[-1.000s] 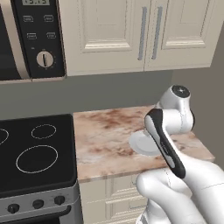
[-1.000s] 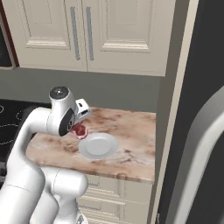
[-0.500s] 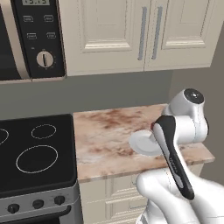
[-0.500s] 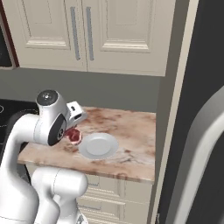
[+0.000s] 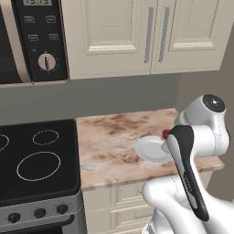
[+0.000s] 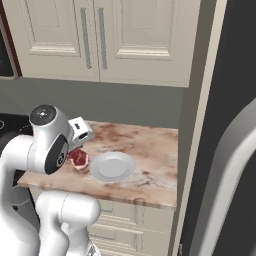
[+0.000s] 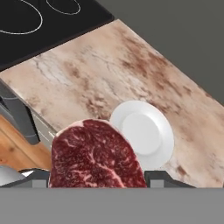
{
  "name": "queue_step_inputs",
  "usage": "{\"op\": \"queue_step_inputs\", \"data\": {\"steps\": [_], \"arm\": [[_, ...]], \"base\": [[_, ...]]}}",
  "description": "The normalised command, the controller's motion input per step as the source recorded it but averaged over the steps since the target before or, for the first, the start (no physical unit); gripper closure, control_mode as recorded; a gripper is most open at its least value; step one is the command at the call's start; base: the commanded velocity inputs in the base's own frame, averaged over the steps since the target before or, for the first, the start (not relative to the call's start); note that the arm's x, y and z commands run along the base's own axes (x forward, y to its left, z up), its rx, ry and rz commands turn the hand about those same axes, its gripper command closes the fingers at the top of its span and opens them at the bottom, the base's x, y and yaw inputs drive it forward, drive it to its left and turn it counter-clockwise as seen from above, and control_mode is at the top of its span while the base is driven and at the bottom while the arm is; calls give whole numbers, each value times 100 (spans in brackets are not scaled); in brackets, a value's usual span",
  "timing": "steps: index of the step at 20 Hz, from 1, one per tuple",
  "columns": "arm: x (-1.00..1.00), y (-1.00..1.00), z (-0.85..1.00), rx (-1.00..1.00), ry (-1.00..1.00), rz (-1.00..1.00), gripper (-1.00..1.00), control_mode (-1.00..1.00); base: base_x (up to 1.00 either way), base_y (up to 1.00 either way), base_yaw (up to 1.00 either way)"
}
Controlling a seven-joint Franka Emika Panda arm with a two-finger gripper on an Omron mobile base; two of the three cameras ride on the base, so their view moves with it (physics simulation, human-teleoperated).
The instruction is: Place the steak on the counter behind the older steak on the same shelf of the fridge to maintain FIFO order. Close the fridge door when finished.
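My gripper is shut on the steak, a dark red oval slab with a pale fat rim, and holds it above the front part of the marbled counter. In the right base view the steak hangs under my hand, just left of a white plate. From the left base camera, a sliver of the steak peeks out beside my forearm. The fridge shows as a dark door with a long pale handle at the right. The older steak and the shelf are out of view.
The white plate lies on the counter right beside the steak. A black stove adjoins the counter on the left, with a microwave above it. Cream wall cabinets hang over the counter.
My arm has swung and the hand with the steak has drifted a little toward the counter's front edge, left of the plate. The plate has not moved.
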Motion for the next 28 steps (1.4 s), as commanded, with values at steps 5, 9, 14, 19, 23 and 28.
{"op": "queue_step_inputs", "data": {"steps": [5, 9, 14, 19, 23, 28], "arm": [[-16, 9, 23, -2, -2, 0, 100, -100], [0, 27, 1, -4, 0, 0, 100, -100], [0, 0, 0, 0, 0, 0, 100, -100], [0, 0, -3, 0, 0, 0, 100, -100], [0, 0, 0, 0, 0, 0, 100, 100], [0, 0, 0, 0, 0, 0, 100, 100]], "base": [[0, 0, 0], [0, 0, 0], [0, 0, 0], [0, 0, 0], [-23, 8, 0], [-45, 52, 0]]}}
